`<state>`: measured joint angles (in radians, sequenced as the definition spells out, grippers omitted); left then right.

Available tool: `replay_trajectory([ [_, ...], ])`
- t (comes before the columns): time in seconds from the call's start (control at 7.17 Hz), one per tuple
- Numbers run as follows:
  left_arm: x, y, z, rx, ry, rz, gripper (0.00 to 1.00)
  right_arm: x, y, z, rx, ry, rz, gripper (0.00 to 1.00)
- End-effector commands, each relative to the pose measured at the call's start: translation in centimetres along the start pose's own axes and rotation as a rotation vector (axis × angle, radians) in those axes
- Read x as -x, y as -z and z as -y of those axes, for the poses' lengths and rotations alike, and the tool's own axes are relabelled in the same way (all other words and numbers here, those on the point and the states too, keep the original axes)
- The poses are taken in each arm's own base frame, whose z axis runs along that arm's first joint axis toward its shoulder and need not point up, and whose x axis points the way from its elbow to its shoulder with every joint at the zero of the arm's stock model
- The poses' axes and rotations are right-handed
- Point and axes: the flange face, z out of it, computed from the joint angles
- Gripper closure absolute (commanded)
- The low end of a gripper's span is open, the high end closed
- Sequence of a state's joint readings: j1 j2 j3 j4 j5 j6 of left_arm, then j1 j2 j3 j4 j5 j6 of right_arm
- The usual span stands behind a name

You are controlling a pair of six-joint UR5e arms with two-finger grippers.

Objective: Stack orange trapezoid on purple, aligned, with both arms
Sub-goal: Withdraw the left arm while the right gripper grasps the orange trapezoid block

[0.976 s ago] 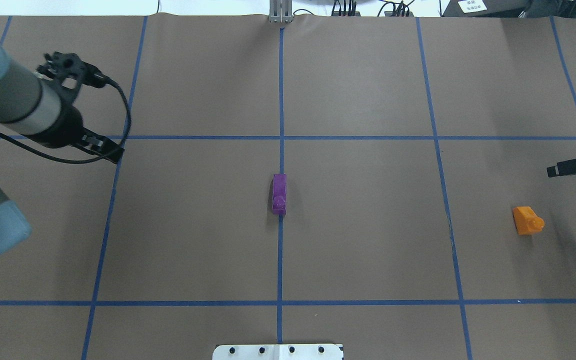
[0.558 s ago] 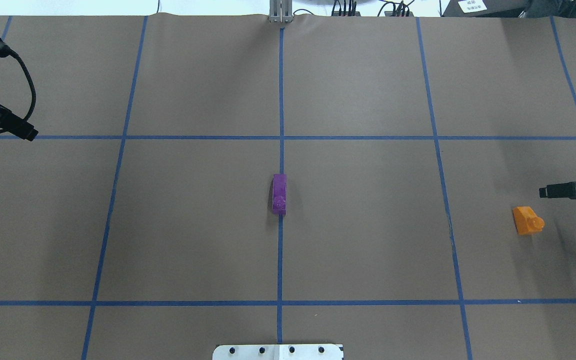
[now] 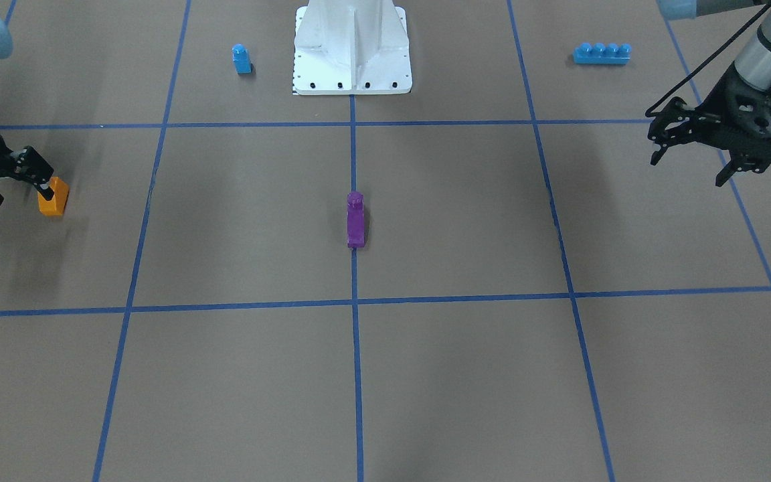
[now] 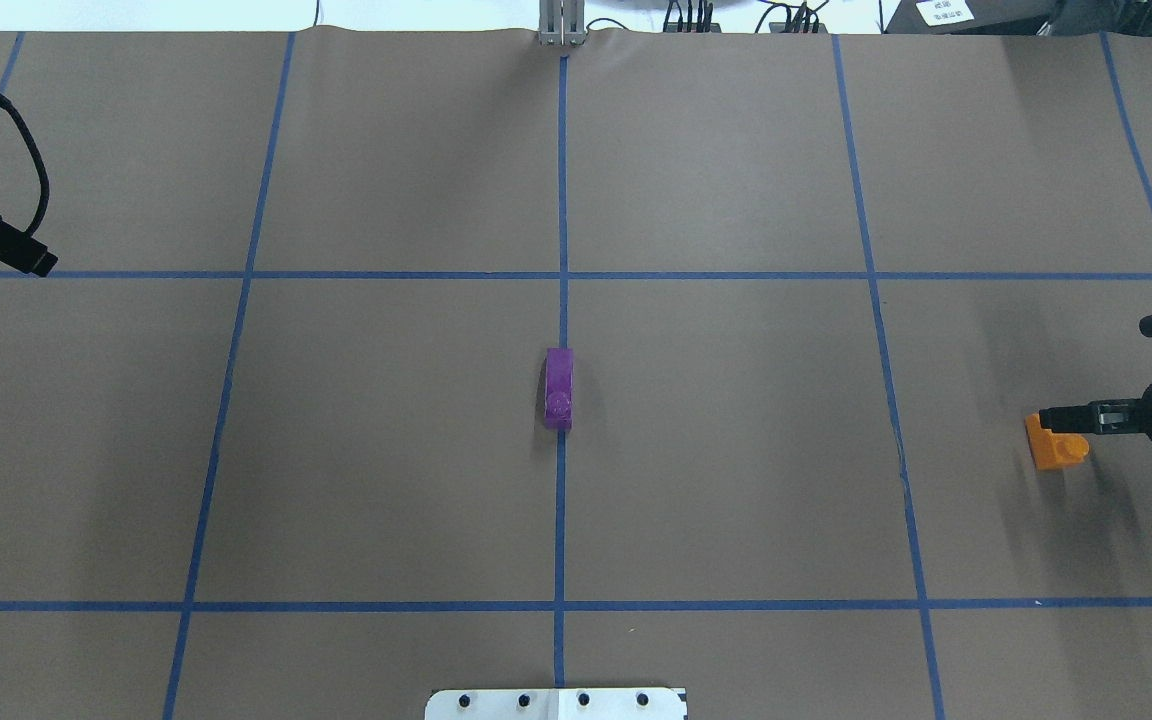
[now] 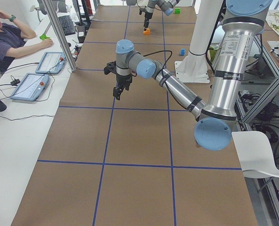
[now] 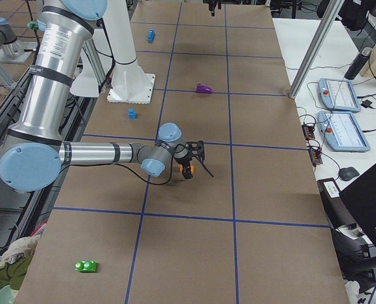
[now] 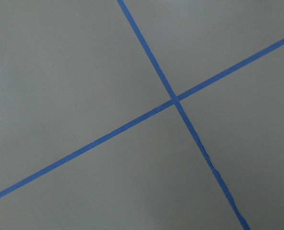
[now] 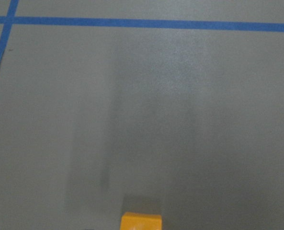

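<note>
- Grasp offset is our top worry. The right end effector (image 3: 21, 194) hangs wide open and empty at the far left of the front-facing view. The orange trapezoid (image 3: 53, 201) sits on the table (image 3: 225, 375) right at one finger (image 3: 32, 167) rather than centred between the two. We can't tell if that finger is touching it.
- If it comes down like that, we reckon the finger lands on the brick or shoves it sideways. A small glossy piece would probably skate across the table or tip over.
- Even a decent close could go bad. Pinching across the sloped side might squirt the brick out or leave it held crooked, which wrecks the "aligned" part later.
- The purple (image 3: 355, 221) lies mid-frame on the centre tape line (image 3: 357, 368), well apart from both end effectors. The left end effector (image 3: 690, 167) is up at the right edge of that view, also spread open with nothing in it.
- So nothing is bracing the purple. Pressing the orange one onto it unsupported could slide or rotate it, we think.
- Slopes need to face the same way too, and we can't judge the orange one's heading well from here, so a mismatch is possible.
- Right wrist view only shows a sliver of orange at its bottom edge, so fine centring from that camera looks tough.
</note>
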<state>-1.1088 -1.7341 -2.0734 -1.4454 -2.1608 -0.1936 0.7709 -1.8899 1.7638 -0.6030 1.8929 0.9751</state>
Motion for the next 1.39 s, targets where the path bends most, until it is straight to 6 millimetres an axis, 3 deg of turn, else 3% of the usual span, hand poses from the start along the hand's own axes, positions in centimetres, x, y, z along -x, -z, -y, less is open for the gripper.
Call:
replay_trajectory([
  [0.0,0.0,0.0,0.0,0.000,0.003,0.001,0.00,0.9,-0.6,-2.4,0.028,0.054,0.011,0.45],
  [0.28,0.0,0.0,0.0,-0.001,0.004,0.001,0.00,1.4,-0.9,-2.9,0.042,0.074,0.015,0.69],
  [0.42,0.1,-0.1,-0.2,0.002,0.006,0.002,0.00,1.3,-0.9,-3.0,0.043,0.077,0.014,0.95],
  [0.7,0.3,-0.2,-0.5,0.004,0.007,0.002,0.00,2.0,-0.4,-2.6,0.034,0.083,0.030,1.00],
  [0.84,0.5,-0.3,-0.8,0.008,0.013,0.002,0.00,2.2,0.6,-1.4,0.011,0.068,0.040,1.00],
  [0.98,1.3,-1.1,-2.1,0.026,0.062,0.008,0.00,3.6,0.5,-0.3,0.002,0.081,0.055,1.00],
  [1.25,2.1,-1.8,-3.6,0.031,0.073,0.011,0.00,13.6,0.8,6.1,0.056,0.069,0.087,1.00],
])
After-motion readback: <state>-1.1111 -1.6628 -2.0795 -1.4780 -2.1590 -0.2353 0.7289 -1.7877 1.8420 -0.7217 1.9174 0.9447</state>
